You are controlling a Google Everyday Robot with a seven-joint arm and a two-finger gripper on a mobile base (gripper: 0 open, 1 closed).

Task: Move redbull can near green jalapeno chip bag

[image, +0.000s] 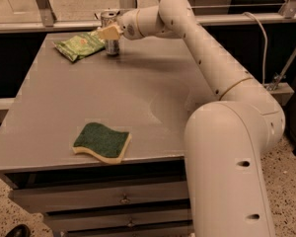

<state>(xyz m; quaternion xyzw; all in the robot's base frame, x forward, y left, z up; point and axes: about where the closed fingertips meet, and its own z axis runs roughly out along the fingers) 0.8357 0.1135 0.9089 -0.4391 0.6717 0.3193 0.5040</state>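
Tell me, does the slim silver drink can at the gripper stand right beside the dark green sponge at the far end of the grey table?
No. The camera view shows the slim silver drink can, gripper at it, at the grey table's far end beside the crinkled light-green chip bag. The dark green sponge lies near the front edge.

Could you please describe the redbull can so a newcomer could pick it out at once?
Look to the far edge of the grey table, left of centre, where the robot's hand reaches. The redbull can stands just beside the green jalapeno chip bag. It is the only upright metal thing; bag and sponge lie flat.
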